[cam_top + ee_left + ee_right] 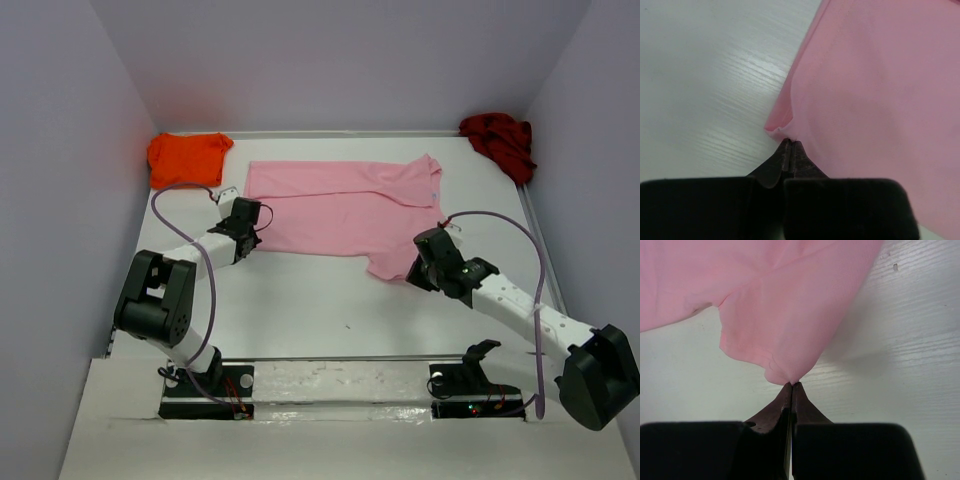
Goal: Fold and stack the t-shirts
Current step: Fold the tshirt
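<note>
Both claws pinch shut on the pink t-shirt [340, 205]: the left gripper [790, 143] at its near-left corner, the right gripper [791, 385] at its near-right sleeve. The shirt runs left to right, lying beyond both. The orange t-shirt [188, 157] sits far left and the dark red t-shirt [500, 140] far right.

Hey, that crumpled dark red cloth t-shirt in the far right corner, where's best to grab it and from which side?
Probably the near-left edge of the dark red t-shirt, approached from the middle of the table. It lies bunched in the corner, so the walls likely block the far and right sides.
</note>
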